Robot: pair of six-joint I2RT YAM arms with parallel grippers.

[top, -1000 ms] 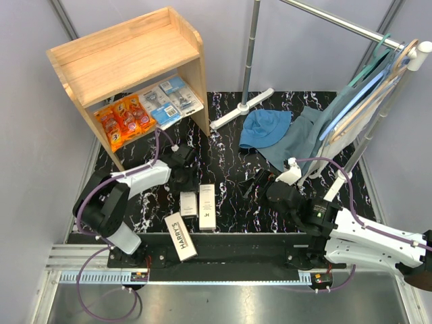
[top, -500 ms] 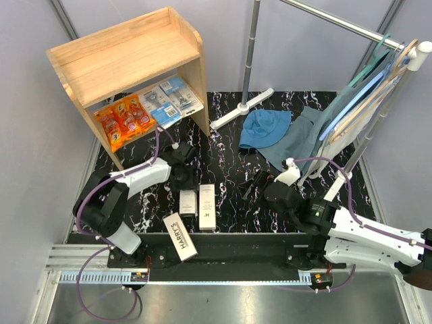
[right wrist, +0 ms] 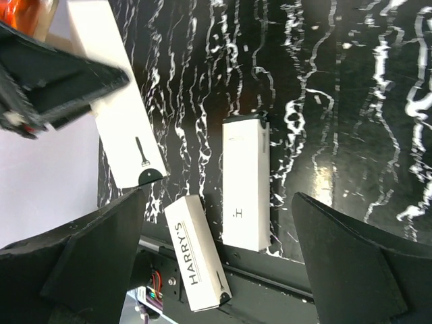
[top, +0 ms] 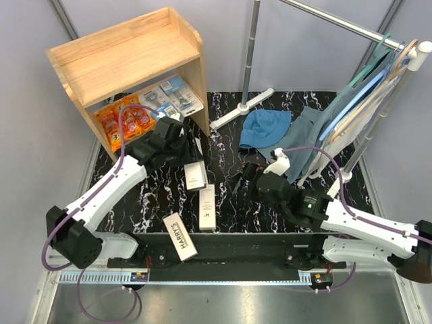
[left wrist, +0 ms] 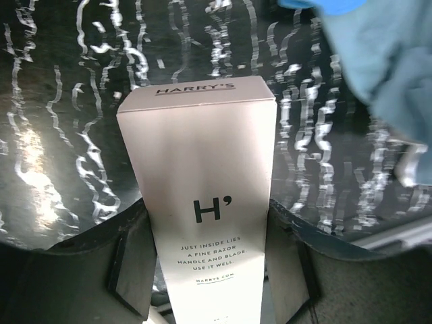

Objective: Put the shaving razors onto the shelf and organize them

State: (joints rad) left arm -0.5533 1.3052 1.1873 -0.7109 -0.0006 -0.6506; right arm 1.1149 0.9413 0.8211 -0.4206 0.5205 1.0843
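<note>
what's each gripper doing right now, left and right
Left gripper: closed on a white Harry's razor box.
Right gripper: open, holding nothing.

Matt white cardboard Harry's box (left wrist: 202, 169). Glossy black marbled tabletop (top: 226, 152); matt light-wood shelf (top: 121, 57). Shiny orange packs (top: 108, 128), soft blue cloth (top: 266, 128).

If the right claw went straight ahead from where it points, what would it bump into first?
Most likely the white Harry's box lying flat on the table, ahead of the open right gripper; depth is unclear.
</note>
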